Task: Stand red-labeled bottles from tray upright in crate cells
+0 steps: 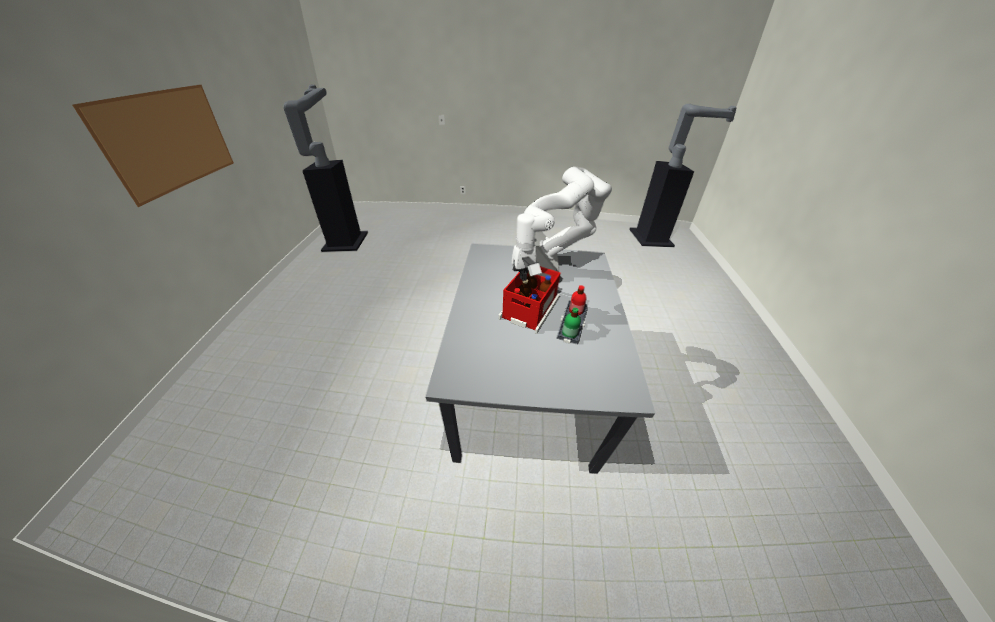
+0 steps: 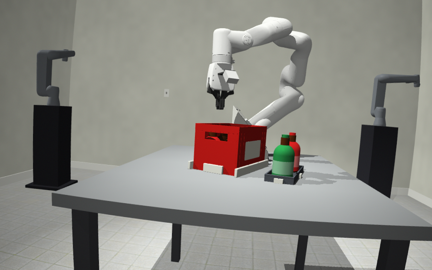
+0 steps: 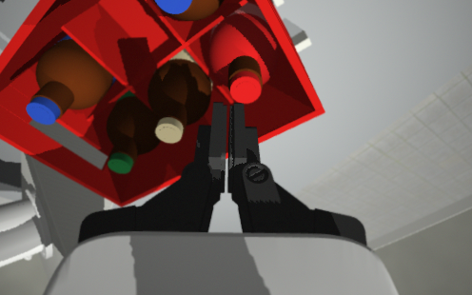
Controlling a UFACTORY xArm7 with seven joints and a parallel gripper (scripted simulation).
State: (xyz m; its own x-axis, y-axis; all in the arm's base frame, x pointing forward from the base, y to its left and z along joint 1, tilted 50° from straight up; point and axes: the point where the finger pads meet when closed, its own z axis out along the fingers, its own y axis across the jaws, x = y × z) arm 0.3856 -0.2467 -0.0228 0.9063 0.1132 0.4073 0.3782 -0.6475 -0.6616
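The red crate (image 2: 229, 147) stands on the grey table, also shown in the top view (image 1: 531, 294). In the wrist view the crate (image 3: 141, 90) holds several bottles: a red bottle with a red cap (image 3: 245, 88), a brown one with a cream cap (image 3: 170, 129), one with a green cap (image 3: 121, 163) and blue-capped ones (image 3: 45, 111). My gripper (image 2: 219, 105) hangs above the crate's back edge, shut and empty; its fingers meet. On the dark tray (image 2: 284, 176) stand a green bottle (image 2: 282, 157) and a red bottle (image 2: 294, 149), both upright.
White stops (image 2: 213, 167) frame the crate's base. Two grey arms on black pedestals (image 2: 51, 144) (image 2: 377, 154) stand at the room's far corners. A brown board (image 1: 153, 140) hangs on the left wall.
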